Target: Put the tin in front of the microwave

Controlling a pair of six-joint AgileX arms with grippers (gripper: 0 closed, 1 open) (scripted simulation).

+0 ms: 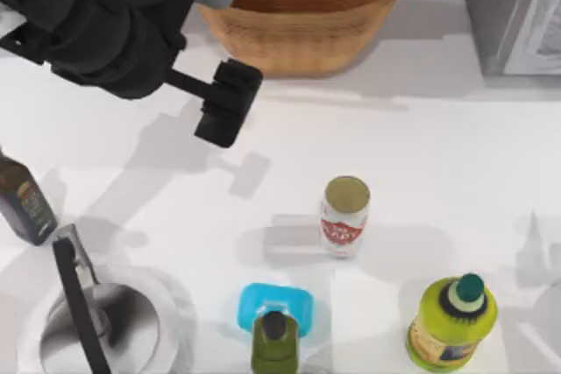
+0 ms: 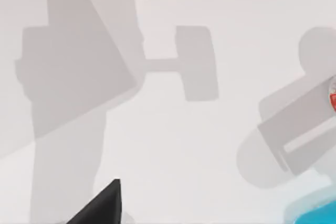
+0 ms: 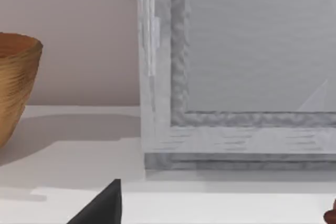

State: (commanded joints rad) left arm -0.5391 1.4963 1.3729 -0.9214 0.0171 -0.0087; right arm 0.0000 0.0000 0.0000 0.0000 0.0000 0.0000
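Note:
The tin [image 1: 344, 215] stands upright on the white table, right of centre, with a white-and-red label and a dull gold top. A sliver of the tin [image 2: 333, 97] shows in the left wrist view. My left gripper [image 1: 226, 102] hangs over the table up and to the left of the tin, well apart from it, with nothing seen in it. One dark fingertip [image 2: 107, 203] juts into its wrist view. The microwave [image 1: 513, 10] is the grey box at the back right. The right wrist view faces the microwave's pale front [image 3: 236, 77], with one dark fingertip [image 3: 105, 205] low in the picture.
A woven basket [image 1: 298, 6] sits at the back centre. Along the front stand a yellow-green bottle with a teal cap [image 1: 451, 321], a dark olive bottle [image 1: 274, 343] by a blue object [image 1: 302, 302], and a metal pot [image 1: 105, 326]. A dark bottle [image 1: 24, 203] stands at the left.

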